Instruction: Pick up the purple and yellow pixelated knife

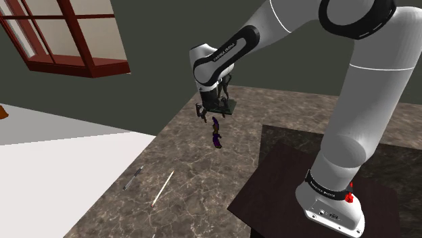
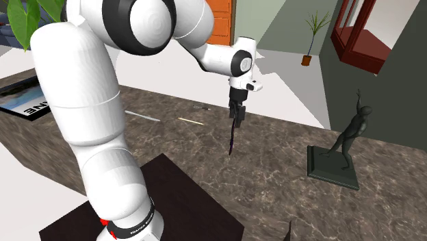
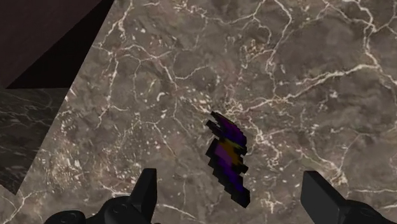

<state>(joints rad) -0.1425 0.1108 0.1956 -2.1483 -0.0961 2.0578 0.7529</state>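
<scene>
On the marble tabletop (image 3: 305, 76), directly under the released, wide-spread claw (image 1: 215, 113), the purple-and-yellow knife (image 3: 228, 158) lies untouched, so best descend straight, line the fingers across its narrow body, then clench.

arm (image 1: 368, 88) outstretched, pincer (image 1: 214, 113) open, pointing down

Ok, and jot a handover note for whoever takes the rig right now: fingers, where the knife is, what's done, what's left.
Gripper: fingers open, holding nothing.
Purple and yellow knife: directly below the fingers, in line with the gap, untouched, over the marble counter. It looks upright in both exterior views; whether it rests on the counter cannot be told.
Done: gripper is lined up over the knife.
Left: lower, close on the knife, lift.
</scene>
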